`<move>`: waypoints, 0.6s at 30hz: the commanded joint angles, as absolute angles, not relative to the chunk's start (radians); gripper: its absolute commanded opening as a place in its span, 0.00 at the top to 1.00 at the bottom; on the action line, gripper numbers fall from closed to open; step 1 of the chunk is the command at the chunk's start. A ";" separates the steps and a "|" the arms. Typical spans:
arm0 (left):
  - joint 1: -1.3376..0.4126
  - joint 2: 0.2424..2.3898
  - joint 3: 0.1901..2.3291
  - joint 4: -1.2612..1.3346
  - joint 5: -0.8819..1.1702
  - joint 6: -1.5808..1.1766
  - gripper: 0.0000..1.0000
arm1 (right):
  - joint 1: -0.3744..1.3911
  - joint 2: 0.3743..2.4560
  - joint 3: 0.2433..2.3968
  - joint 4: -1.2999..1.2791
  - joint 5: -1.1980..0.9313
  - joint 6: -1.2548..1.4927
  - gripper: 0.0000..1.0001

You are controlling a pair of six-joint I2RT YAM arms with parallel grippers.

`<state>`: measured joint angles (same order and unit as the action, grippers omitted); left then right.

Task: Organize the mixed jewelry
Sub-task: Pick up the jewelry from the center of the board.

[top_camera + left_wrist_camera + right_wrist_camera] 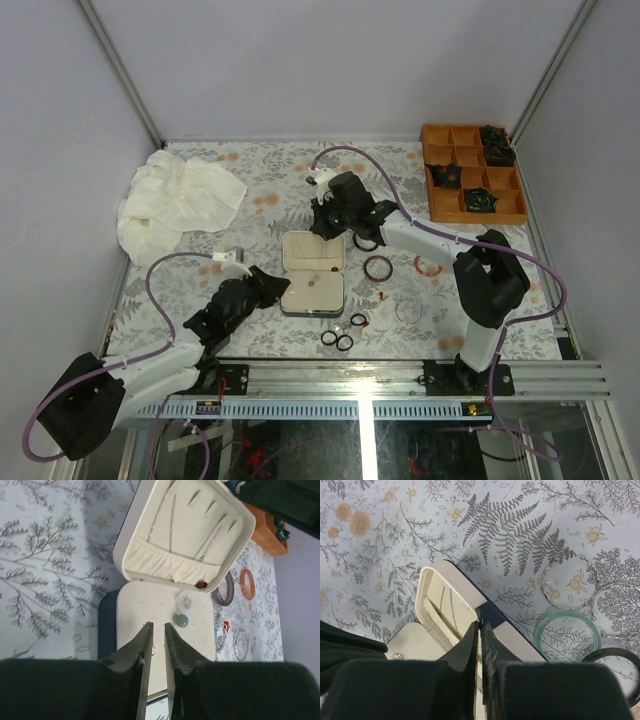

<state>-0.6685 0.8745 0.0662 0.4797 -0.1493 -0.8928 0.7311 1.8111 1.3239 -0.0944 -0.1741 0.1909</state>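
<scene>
The open cream-lined case (313, 272) lies mid-table. My left gripper (275, 285) hovers over its base (150, 605), jaws slightly apart (159, 626) with nothing between them; a green bead (181, 620) and a small stud (186, 601) lie on the base. My right gripper (325, 225) is above the lid's far edge, pinched (480, 625) on a tiny red bit. Three small black rings (340, 338) lie in front of the case. A clear hoop (408, 310) and red bits (383, 296) lie to the right. Thin hoops (570, 582) show in the right wrist view.
A brown bangle (377, 268), a black bangle (366, 243) and an orange open bangle (428, 266) lie right of the case. A pale green bangle (567, 637) shows too. An orange divided tray (470, 172) sits back right, a white cloth (175, 200) back left.
</scene>
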 commanded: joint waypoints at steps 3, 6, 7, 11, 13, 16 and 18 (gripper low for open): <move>-0.709 0.772 0.100 0.279 -0.190 -0.936 0.86 | 0.741 1.779 1.298 -0.087 -0.194 0.211 0.98; -0.729 0.710 0.115 0.191 -0.208 -0.935 0.86 | 0.740 1.784 1.297 -0.086 -0.198 0.213 0.99; -0.732 0.692 0.122 0.166 -0.211 -0.937 0.86 | 0.740 1.784 1.296 -0.082 -0.199 0.214 0.99; -0.741 0.655 0.142 0.099 -0.209 -0.937 0.86 | 0.741 1.787 1.296 -0.079 -0.205 0.218 0.99; -0.748 0.645 0.148 0.071 -0.207 -0.937 0.86 | 0.741 1.786 1.298 -0.080 -0.205 0.216 0.99; -0.764 0.609 0.149 0.027 -0.204 -0.945 0.87 | 0.740 1.780 1.307 -0.087 -0.204 0.214 0.99; -0.772 0.589 0.156 0.002 -0.199 -0.952 0.88 | 0.740 1.777 1.313 -0.089 -0.206 0.215 0.99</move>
